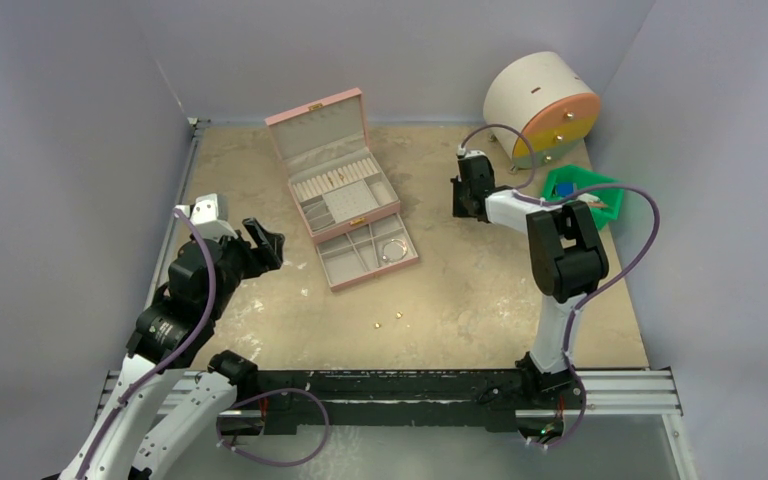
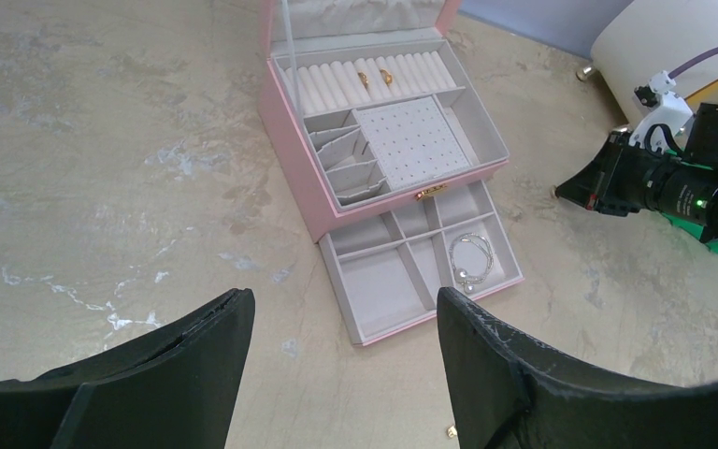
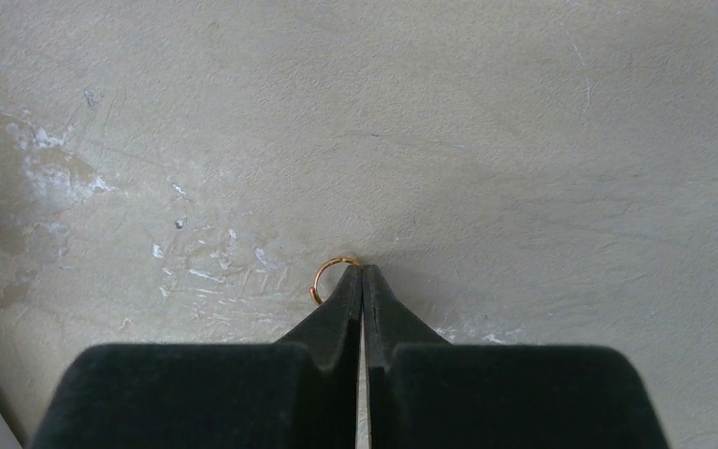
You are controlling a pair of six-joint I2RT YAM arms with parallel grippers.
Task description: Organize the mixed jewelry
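Left hand (image 1: 265, 243) hung around 9 o'clock high above the beige bench (image 1: 480, 290), spread wide, holding nothing. The pink jewelry box (image 1: 320, 135) stood open near 12 o'clock, with two small gold rings (image 2: 375, 79) slotted in its top row. A thin silvery wire bracelet (image 1: 393, 251) lay in the right side of its pulled-out drawer (image 1: 355, 262). Tiny gold beads (image 1: 388, 321) lay loose at the drawer's 6 o'clock. Right hand (image 1: 460, 205), around 2 o'clock, was pinched tight on a third small gold ring (image 3: 323, 279) down on the bench.

Left arm (image 1: 185, 290) sits folded at the near left, the left gripper (image 2: 346, 327) spread wide; right arm (image 1: 560, 250) stretches far forward, the right gripper (image 3: 362, 273) lowered, fingers (image 3: 327, 327) pressed together.
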